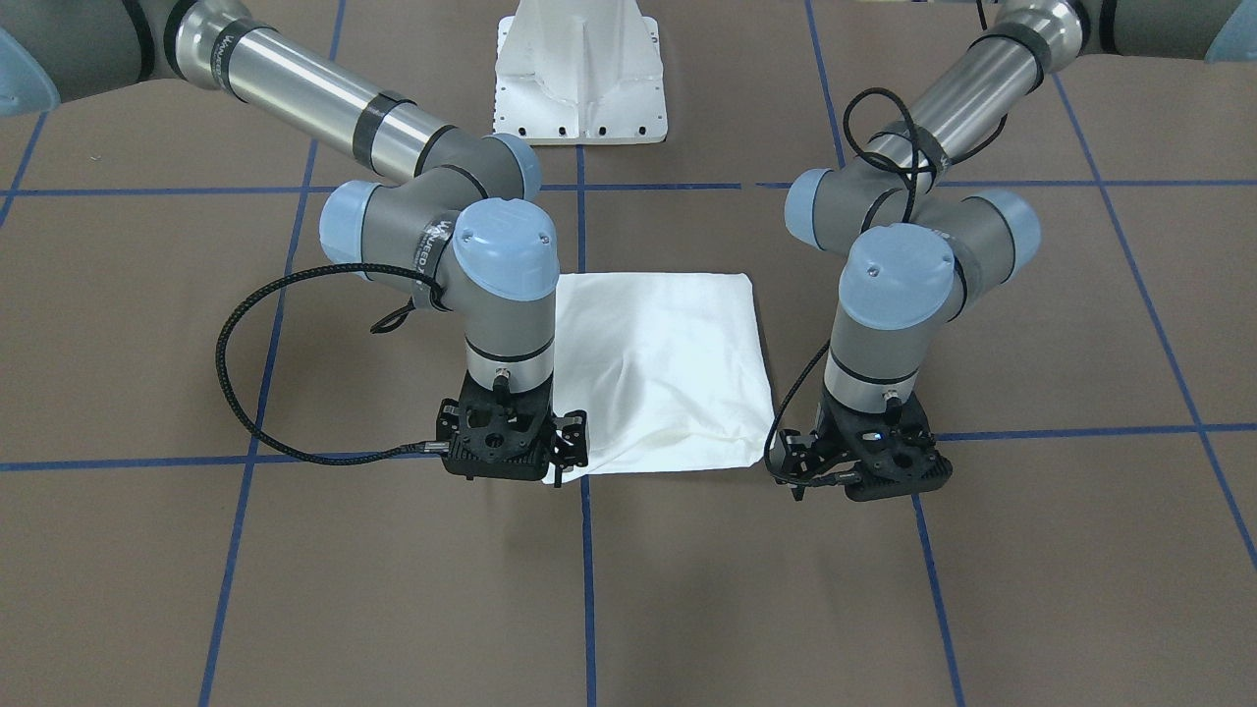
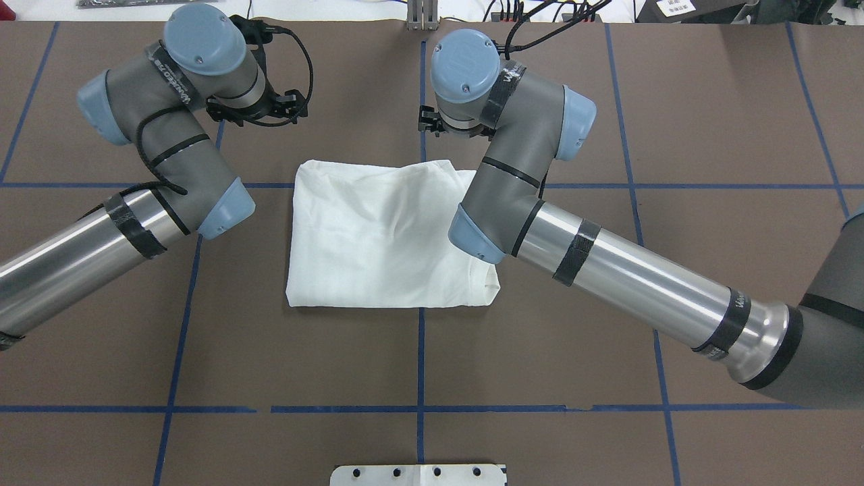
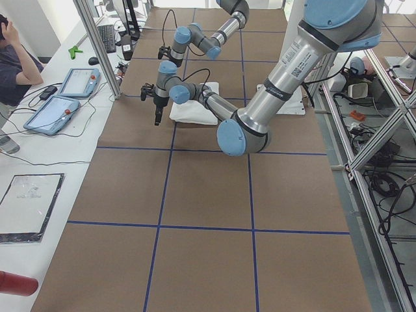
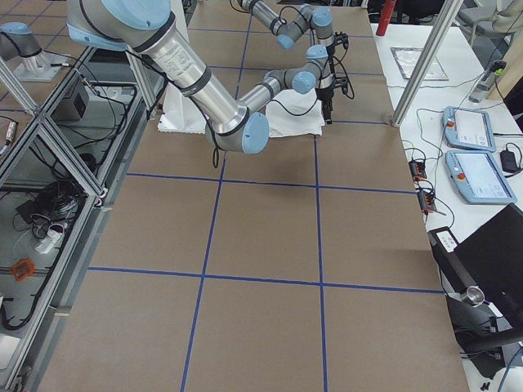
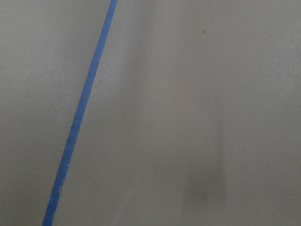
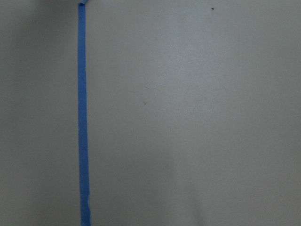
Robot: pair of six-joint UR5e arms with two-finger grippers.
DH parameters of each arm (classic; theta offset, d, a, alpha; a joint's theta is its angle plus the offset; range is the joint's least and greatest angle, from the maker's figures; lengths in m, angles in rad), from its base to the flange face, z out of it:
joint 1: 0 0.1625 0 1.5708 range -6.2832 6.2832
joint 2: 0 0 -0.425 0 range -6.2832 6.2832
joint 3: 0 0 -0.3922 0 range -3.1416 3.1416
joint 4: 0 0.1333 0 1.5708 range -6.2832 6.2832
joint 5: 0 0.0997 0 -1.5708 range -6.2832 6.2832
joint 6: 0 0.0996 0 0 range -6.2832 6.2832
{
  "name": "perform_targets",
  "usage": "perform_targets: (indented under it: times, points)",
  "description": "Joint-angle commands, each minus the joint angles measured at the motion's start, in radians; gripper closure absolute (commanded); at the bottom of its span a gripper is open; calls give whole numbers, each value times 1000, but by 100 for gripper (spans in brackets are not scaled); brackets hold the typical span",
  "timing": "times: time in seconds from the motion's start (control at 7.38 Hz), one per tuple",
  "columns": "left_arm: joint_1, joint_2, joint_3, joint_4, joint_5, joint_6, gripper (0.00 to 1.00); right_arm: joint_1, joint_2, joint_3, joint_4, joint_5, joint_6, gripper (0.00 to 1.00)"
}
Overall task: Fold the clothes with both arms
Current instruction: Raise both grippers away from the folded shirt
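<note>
One white shirt [image 1: 668, 363], folded into a rectangle, lies flat on the table [image 1: 295, 589] between two grippers. The right gripper [image 1: 511, 447] and left gripper [image 1: 864, 460] hang by its corners farthest from the robot. Their jaws are spread wide open.

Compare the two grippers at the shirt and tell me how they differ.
In the front view the right gripper overlaps a corner of the shirt. The left gripper stands just off the opposite corner, over the table. The right gripper's cable swings out in a wide loop, while the left gripper's cable hangs in a short arc. Both grippers point down at the shirt's edge farthest from the robot, and neither wrist view shows cloth.
</note>
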Motion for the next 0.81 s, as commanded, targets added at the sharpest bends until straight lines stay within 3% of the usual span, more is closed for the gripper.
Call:
perform_targets:
  times: [0.0,0.41,0.54,0.68]
  points:
    - [-51,149,-249,16,-139,97,0,77,-33,63,-42,171,-38,0]
    - [-161,326,-489,182,-187,437,0,248,-311,439,-241,334,-366,0]
    - [-219,382,-501,182,-207,561,0,336,-412,528,-296,383,-529,0]
    - [-308,430,-504,182,-239,711,0,426,-492,558,-336,419,-726,0]
